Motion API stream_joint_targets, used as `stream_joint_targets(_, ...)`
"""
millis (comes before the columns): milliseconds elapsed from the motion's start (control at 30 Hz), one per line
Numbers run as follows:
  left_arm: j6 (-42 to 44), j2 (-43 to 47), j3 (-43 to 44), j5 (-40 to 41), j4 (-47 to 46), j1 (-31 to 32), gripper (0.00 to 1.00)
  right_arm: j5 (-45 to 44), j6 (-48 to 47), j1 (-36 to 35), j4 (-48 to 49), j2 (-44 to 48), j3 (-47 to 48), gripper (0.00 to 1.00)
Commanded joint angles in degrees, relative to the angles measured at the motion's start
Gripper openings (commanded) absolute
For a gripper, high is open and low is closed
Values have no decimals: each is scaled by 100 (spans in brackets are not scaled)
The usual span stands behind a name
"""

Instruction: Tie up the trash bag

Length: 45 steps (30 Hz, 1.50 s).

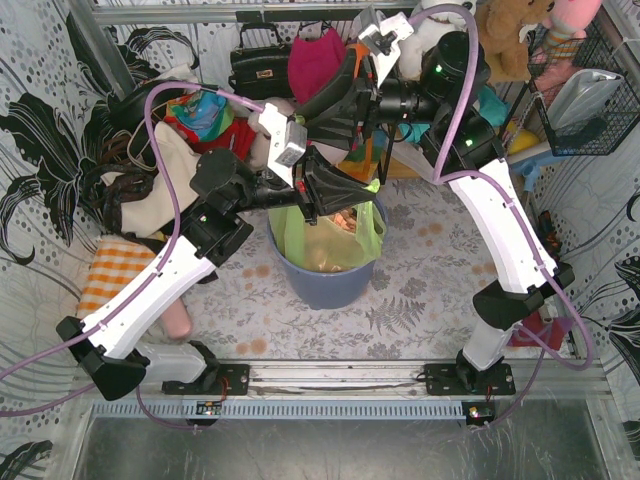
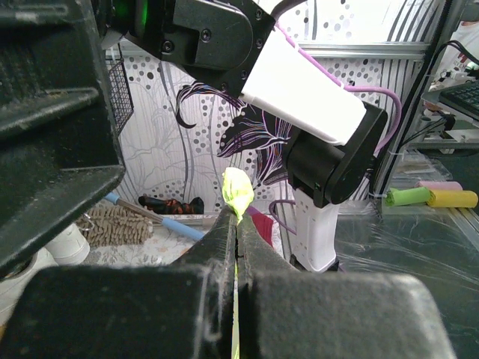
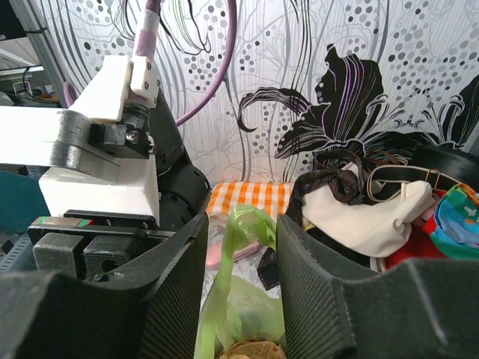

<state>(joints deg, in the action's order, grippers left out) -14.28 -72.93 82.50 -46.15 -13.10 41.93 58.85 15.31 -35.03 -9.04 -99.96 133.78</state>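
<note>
From the top, my left claw (image 1: 335, 195) and right claw (image 1: 325, 105) hang over the trash bag (image 1: 330, 245), which sits in the blue bin (image 1: 325, 288) just below them.

In the left wrist view, that claw (image 2: 237, 224) is pressed together, pinching a strip of the bag (image 2: 238, 191).

In the right wrist view, that claw (image 3: 241, 247) stands spread, with a bag strip (image 3: 243, 232) between its fingers.

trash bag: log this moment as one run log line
left tool: shut on strip of translucent light-green plastic trash bag | right tool: open astride a bag strip | bag: in blue-grey round plastic bin
</note>
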Motion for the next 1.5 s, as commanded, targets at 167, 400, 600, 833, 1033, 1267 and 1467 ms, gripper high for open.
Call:
stream_joint_targets(167,65,-13,179,-52,-70,-28,0,-119,-161,-24,-221,13,149,33)
stream_joint_targets(400,66,-7,152,-14,-67,-25,0,-324,331,-39,111,-69,349,0)
stream_joint_targets(600,204,10,285,237,-23,-29,0,-793,682,-156,584,-37,478,0)
stream_joint_targets(833,518,152,317,1126,-98,-26,0,-1117,686,-197,565,258,119,0)
stream_joint_targets(1033,540,449,-91,1718,-649,-29,0,-2088,655,-198,394,1019,-847,0)
stream_joint_targets(1267,533,615,-365,1944,-835,-34,0,-3394,815,-198,-35,1776,-1764,0)
stream_joint_targets(1467,507,770,-586,2099,-960,-30,0,-3931,901,-198,-297,2371,-2472,0)
